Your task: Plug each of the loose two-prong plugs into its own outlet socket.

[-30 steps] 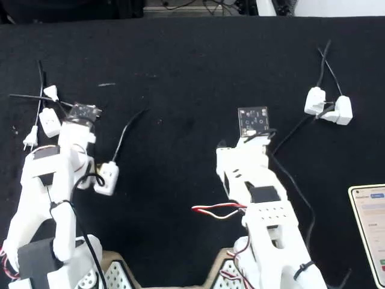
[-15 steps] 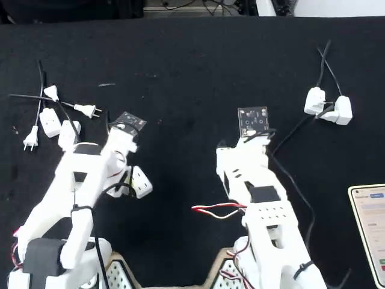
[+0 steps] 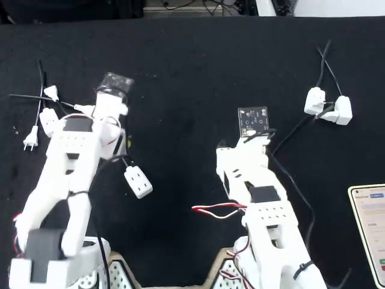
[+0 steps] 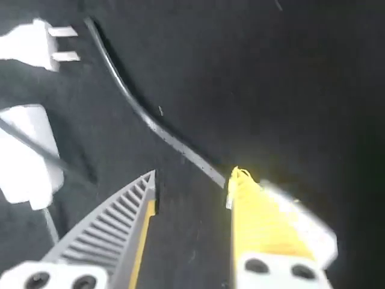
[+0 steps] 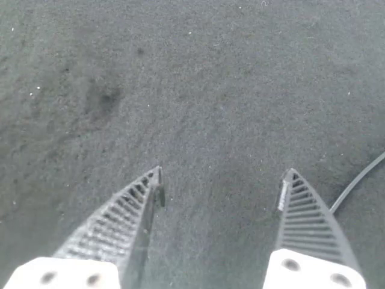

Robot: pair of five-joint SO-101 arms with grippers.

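My left gripper point(image 4: 191, 180) is open just above the black cloth, with a black cord point(image 4: 150, 123) running between its fingertips. Beyond it lie a white two-prong plug point(image 4: 39, 43) and a white outlet socket point(image 4: 24, 159). In the high view the left gripper point(image 3: 111, 96) sits at the far left, beside several loose plugs point(image 3: 51, 92) and a socket point(image 3: 48, 120). Another socket point(image 3: 138, 182) lies by the left arm. Two more sockets point(image 3: 314, 100) rest at the far right. My right gripper point(image 5: 219, 177) is open over bare cloth at mid-table point(image 3: 252, 129).
A phone point(image 3: 368, 223) lies at the table's right edge. A thin black cord point(image 5: 361, 174) crosses near my right gripper, and cords trail from the sockets at the far right point(image 3: 328, 60). The table's far edge runs along the top of the high view.
The left arm swung right, then out toward the table's far edge. The socket beside it shifted right at first and now lies still. The right arm has not moved.
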